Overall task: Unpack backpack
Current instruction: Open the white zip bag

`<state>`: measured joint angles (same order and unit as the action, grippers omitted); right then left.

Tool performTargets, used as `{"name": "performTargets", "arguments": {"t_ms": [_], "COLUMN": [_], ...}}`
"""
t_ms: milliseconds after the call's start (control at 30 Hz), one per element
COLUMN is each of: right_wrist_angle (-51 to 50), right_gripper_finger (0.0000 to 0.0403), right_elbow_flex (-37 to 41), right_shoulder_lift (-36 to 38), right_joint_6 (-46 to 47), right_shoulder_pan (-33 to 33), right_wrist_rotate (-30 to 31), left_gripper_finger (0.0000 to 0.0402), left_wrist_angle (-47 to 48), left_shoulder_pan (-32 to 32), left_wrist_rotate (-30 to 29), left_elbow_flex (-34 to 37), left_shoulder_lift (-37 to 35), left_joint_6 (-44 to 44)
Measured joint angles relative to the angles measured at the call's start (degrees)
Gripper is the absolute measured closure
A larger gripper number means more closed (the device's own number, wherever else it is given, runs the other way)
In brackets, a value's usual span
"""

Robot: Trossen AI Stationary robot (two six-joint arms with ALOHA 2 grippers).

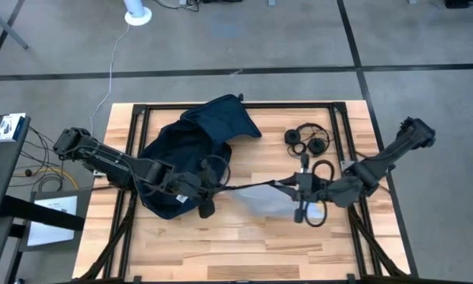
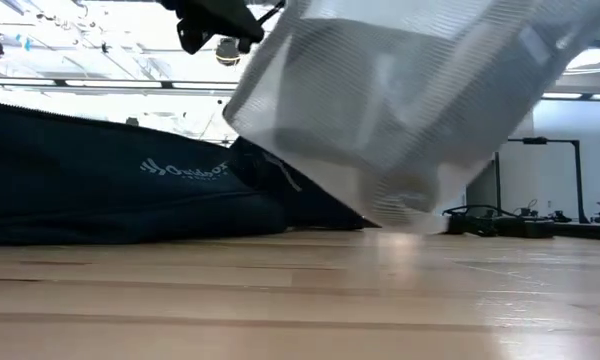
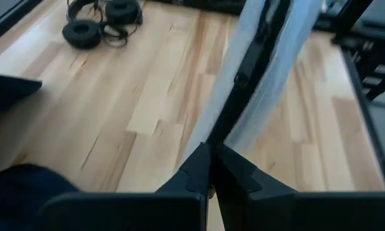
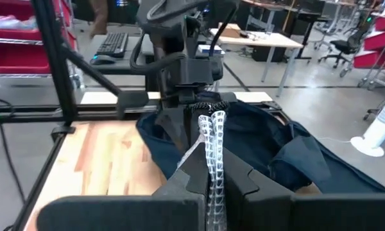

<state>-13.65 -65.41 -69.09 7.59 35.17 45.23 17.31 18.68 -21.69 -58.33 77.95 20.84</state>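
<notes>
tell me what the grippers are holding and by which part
Both hold the clear mesh plastic pouch: the left gripper pinches its dark zipper edge at one end, the right gripper pinches the opposite mesh edge.

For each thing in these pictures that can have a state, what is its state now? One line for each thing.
backpack: lying flat on the table, top open.
mesh pouch: out of the backpack, lifted, held at both ends between the two grippers.
left gripper: shut on the mesh pouch, beside the backpack.
right gripper: shut on the mesh pouch, over mid-table.
headphones: lying on the table, untouched.
</notes>
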Motion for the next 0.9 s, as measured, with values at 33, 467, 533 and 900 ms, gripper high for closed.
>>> {"name": "performTargets", "arguments": {"t_ms": [33,467,533,900], "right_wrist_angle": [-1.52,-14.1,-15.54,-25.92], "right_gripper_finger": [0.0403,0.0403,0.0403,0.0403], "right_elbow_flex": [0.0,-0.11,-0.11,-0.11], "right_shoulder_lift": [0.64,2.16,2.17,2.09], "right_joint_6": [0.95,7.41,7.42,8.98], "right_shoulder_pan": [0.29,1.98,1.97,1.97], "right_wrist_rotate": [0.0,-0.05,-0.07,-8.72], "left_gripper_finger": [0.0401,0.0401,0.0401,0.0401], "left_wrist_angle": [0.93,11.15,12.04,16.62], "left_shoulder_pan": [0.0,0.0,0.0,0.0], "left_wrist_rotate": [0.02,3.11,3.22,3.21], "left_elbow_flex": [0.0,0.02,0.02,0.04], "left_shoulder_lift": [0.02,0.04,0.04,0.04], "left_joint_6": [-0.24,-0.58,-0.55,0.22]}}
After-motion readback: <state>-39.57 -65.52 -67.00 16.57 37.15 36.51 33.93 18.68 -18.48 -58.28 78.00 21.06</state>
